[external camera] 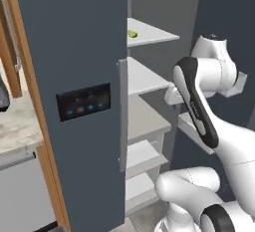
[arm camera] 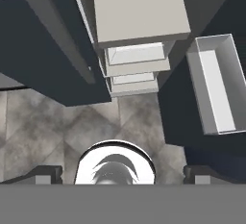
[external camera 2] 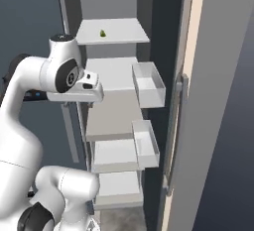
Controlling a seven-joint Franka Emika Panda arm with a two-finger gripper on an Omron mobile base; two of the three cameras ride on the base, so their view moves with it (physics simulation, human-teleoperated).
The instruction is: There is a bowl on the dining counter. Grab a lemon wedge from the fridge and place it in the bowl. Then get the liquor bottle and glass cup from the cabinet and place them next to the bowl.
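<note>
- The kitchen floor (arm camera: pixel 57 127), grey stone tiles, is spreading out beneath the hand camera, which is looking almost straight down past the fridge shelves; that says the hand is hanging nose-down, not yet aimed at any shelf.
- The fridge (external camera: pixel 74 52) is standing with its right door swung wide so the interior is lying exposed to the arm; its left door, carrying the black panel (external camera: pixel 83 101) with blue lights, is staying closed, and I judge it needs no opening.
- The arm (external camera: pixel 199 106) is folding up in front of the open compartment, elbow high, apparently positioning itself for a reach upward and inward.
- The white shelves (external camera 2: pixel 111 74) are stacking up the interior, mostly bare, and two door bins (external camera 2: pixel 149 84) are riding on the open door at the right.
- The gripper (arm camera: pixel 117 174) is showing two dark tips set well apart at the bottom of the hand view, so the fingers are spread and carrying nothing.
- The lemon wedge (external camera 2: pixel 102 33), a tiny yellow-green piece, is sitting alone on the top shelf, well above the hand; I judge the grab has not yet begun.
</note>
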